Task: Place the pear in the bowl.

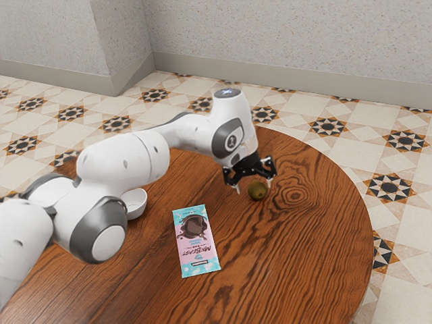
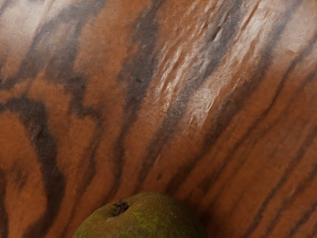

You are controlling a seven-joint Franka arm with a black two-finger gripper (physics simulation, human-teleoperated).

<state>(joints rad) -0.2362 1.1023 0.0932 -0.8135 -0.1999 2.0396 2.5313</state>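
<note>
Pear (image 1: 257,192) rests on the tabletop (image 1: 297,256) beneath the tool (image 1: 253,187), whose fingers stand spread, presumably so they can straddle and grip it for the white bowl (image 1: 138,208).

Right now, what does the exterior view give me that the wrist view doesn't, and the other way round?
The exterior view adds my arm, the open gripper, the bowl partly behind the arm, the bar, the patterned floor and the wall.

The wrist view adds close detail: the stem and green patches on the pear, and glossy ridges in the wood grain.

Both share the pear and the table.
</note>
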